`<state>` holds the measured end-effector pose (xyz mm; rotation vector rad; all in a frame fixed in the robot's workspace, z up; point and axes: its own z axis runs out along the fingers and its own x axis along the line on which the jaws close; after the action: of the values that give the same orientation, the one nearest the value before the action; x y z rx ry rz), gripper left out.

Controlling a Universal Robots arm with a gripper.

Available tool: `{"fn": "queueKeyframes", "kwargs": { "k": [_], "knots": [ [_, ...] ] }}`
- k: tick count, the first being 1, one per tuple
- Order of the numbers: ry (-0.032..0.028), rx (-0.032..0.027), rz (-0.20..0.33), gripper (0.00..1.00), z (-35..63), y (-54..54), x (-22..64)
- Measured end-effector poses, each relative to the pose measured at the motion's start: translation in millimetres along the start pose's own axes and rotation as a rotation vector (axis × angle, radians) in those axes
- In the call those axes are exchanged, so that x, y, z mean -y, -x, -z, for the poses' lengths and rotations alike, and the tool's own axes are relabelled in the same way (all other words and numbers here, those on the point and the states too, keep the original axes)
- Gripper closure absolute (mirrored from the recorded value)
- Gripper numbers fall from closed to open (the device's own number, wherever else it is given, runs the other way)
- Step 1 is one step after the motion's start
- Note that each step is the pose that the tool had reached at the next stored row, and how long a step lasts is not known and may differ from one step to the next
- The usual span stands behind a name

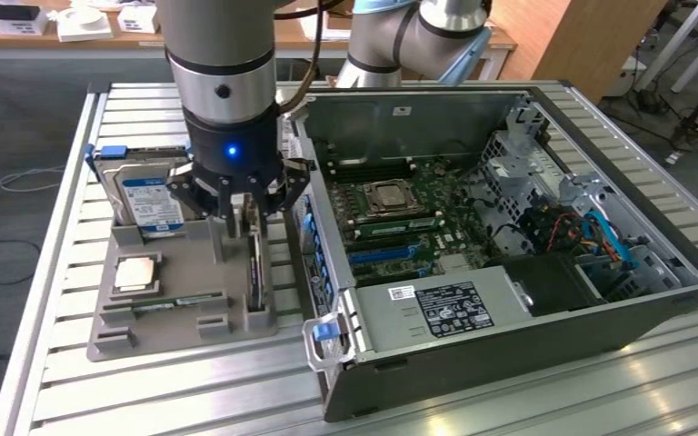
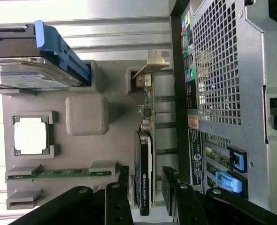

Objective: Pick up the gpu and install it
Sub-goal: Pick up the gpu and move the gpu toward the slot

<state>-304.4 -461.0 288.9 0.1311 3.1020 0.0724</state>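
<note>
Hdd (image 1: 143,195) sits left in the grey tray (image 1: 161,331), no issue there. Gpu (image 1: 254,272) stands on edge in its slot, jaws part open either side, gripping nothing. PC case (image 1: 507,336) is just beside it, so an off-centre close could tilt the card or clip the case wall imo.

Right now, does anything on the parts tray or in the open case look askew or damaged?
Nothing stands out. The gpu stands on edge in its tray slot, straddled by the open gripper; hard drive, processor and RAM stick sit squarely in their holders. The case looks intact.
</note>
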Motion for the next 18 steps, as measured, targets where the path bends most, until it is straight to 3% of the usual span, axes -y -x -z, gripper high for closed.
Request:
{"fn": "queueKeyframes", "kwargs": {
  "k": [6,13,18],
  "knots": [
    [0.0004,0.0043,0.0,0.58,-10.5,-0.3,0.9],
    [0.0004,0.0046,0.0,0.58,-12.1,-0.2,2.1],
    [0.0005,0.0051,0.0,0.58,-18.4,-0.4,3.3]
  ]
}}
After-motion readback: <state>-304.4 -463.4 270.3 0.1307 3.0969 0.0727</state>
